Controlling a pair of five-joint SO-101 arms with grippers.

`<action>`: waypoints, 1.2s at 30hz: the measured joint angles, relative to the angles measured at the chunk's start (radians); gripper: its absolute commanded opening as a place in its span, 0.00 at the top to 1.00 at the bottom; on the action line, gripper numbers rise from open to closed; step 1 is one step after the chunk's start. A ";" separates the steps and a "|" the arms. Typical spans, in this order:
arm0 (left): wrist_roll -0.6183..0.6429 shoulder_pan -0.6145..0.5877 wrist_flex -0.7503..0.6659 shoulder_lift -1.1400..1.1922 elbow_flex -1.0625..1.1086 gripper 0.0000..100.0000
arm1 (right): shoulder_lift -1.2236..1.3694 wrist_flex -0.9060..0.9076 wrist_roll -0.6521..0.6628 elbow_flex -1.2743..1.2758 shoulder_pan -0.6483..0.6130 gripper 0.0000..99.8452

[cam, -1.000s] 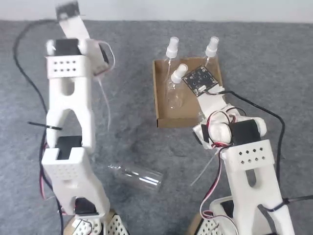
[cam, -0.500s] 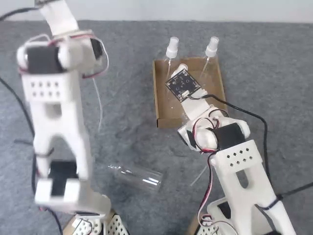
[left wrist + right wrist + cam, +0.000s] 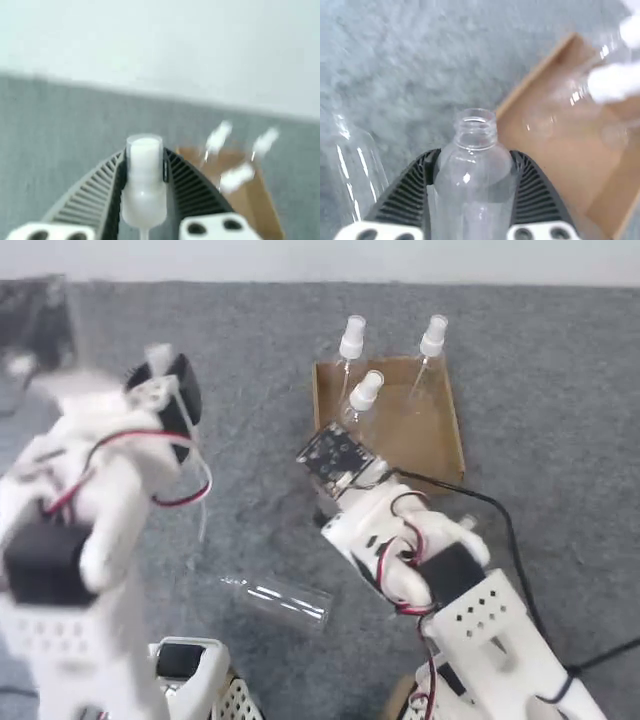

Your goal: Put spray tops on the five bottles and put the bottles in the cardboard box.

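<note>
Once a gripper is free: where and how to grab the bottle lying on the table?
Probably clamp the bottle mid-body, straight down from above, jaws across its width. It lies flat on its side; the neck is thin and open.

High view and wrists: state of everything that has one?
left tool: shut on spray top
spray top: not on any bottle
right tool: shut on held bottle
held bottle: neck open, no top
lying bottle: on its side, no top
capped bottles: three, upright, tops on
cardboard box: open, holds the capped bottles
</note>
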 measured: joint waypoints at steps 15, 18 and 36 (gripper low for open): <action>0.000 -0.155 -0.074 -0.146 0.006 0.99 | -0.006 -0.224 0.000 0.117 -0.155 0.99; 0.000 -0.160 -0.107 -0.140 0.006 0.99 | -0.055 -0.334 0.000 0.183 -0.195 0.99; 0.109 -0.094 -0.276 -0.137 0.212 0.99 | -0.181 -0.667 -0.002 0.442 -0.284 0.99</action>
